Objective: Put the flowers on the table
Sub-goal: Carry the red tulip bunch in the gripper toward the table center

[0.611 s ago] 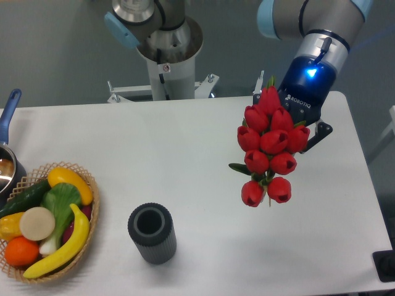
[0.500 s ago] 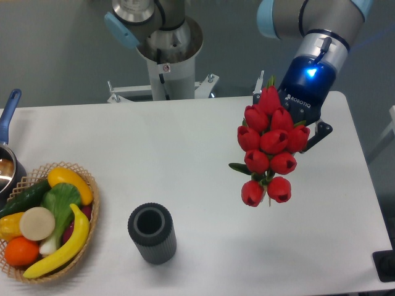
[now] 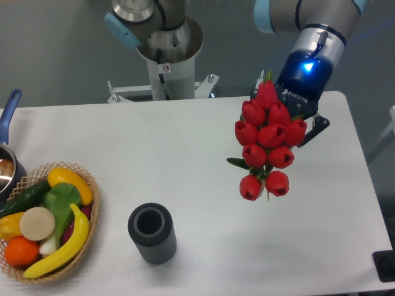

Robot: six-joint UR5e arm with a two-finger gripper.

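Smooth white table (image 3: 203,142), glossy flowers (image 3: 266,143)

White table (image 3: 203,135) bears a dark ribbed cylinder (image 3: 152,234), a wicker basket (image 3: 92,213) of produce, and a pot (image 3: 7,166) at left edge.

view: single fixed camera | position: high, front of table (image 3: 185,154) | facing: down toward arm base (image 3: 168,43)

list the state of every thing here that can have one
red tulips: tied in a bunch, held up over the table, blooms toward the camera
hand: mostly hidden behind the tulips, grip not visible
dark ribbed cup: upright, looks empty
wicker basket: full of fruit and vegetables
pot: cut off at left edge
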